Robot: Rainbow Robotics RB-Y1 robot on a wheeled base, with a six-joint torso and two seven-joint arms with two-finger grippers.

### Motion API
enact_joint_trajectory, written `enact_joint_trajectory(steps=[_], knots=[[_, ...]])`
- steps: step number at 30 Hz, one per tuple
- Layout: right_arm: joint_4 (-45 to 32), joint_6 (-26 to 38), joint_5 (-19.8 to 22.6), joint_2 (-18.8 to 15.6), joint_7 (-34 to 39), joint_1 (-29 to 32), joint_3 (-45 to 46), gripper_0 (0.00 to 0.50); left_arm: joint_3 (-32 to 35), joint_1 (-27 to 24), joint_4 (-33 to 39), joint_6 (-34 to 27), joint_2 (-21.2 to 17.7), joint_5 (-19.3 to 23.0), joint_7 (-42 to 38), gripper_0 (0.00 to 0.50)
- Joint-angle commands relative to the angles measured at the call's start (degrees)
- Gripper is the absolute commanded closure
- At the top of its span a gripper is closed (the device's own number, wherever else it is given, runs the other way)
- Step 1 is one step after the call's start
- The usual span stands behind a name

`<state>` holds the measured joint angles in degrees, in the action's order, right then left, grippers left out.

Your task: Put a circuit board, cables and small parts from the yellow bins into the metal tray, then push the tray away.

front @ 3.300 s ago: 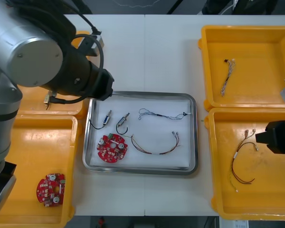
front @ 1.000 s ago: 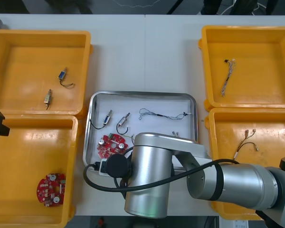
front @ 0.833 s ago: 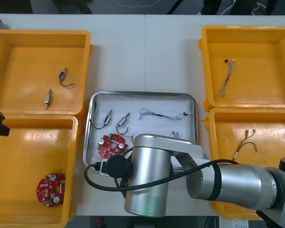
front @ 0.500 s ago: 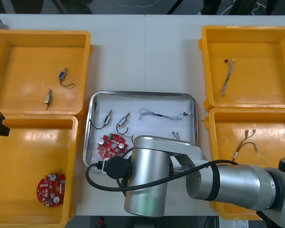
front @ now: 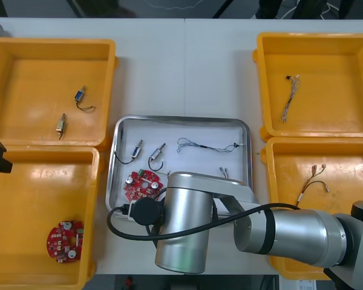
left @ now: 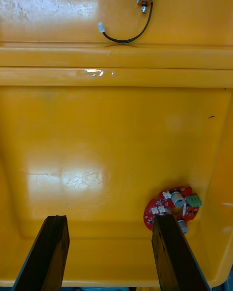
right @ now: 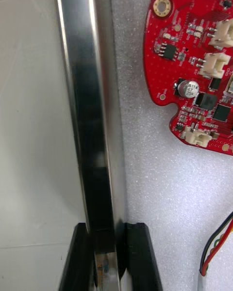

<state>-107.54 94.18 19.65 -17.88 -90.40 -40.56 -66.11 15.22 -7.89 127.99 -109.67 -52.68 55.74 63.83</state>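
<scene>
1. Pinching the rim of the metal tray [right: 92, 102], the right gripper [right: 109, 259] has its black fingers [right: 141, 257] closed on the steel lip. One finger is outside over the table [right: 29, 126] and the other is inside over the white lining.
2. The right arm [front: 242, 229] reaches across the near edge of the tray and hides that part of it.
3. In the tray, a red circuit board [right: 199, 68] lies just beside the gripped rim. Farther in are two small metal parts [front: 136, 149], a blue and white cable [front: 206, 145], and a red and yellow cable [right: 216, 252] that is partly under the arm.
4. The left gripper [left: 111, 252] hangs over the near left bin [front: 42, 199], its fingers spread wide and holding nothing. A second circuit board [left: 172, 208] rests on the bin floor close to one finger.
5. The far left bin [front: 24, 78] contains two more small metal parts [front: 78, 95].
6. The far right bin [front: 333, 84] holds a thin cable [front: 289, 96], and the near right bin [front: 339, 169] holds a reddish cable [front: 311, 184].
</scene>
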Motion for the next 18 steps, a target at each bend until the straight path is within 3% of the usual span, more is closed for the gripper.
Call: enact_joint_trajectory(steps=[1, 6, 18], knots=[[-0.65, -0.23, -0.58, 1.8, -1.0, -1.63, -0.95, 0.414, 1.65, 0.95, 0.94, -0.33, -2.17, 0.16, 5.43, 0.0], [-0.65, -0.32, -0.66, 1.62, -1.0, -2.51, -0.95, 0.479, 1.65, 0.95, 0.94, -0.33, -2.17, 0.16, 5.43, 0.0], [-0.65, -0.58, -2.16, -1.37, -1.71, -7.08, -3.94, 0.5, 1.65, 0.95, 0.94, -0.33, -2.17, 0.16, 5.43, 0.0]])
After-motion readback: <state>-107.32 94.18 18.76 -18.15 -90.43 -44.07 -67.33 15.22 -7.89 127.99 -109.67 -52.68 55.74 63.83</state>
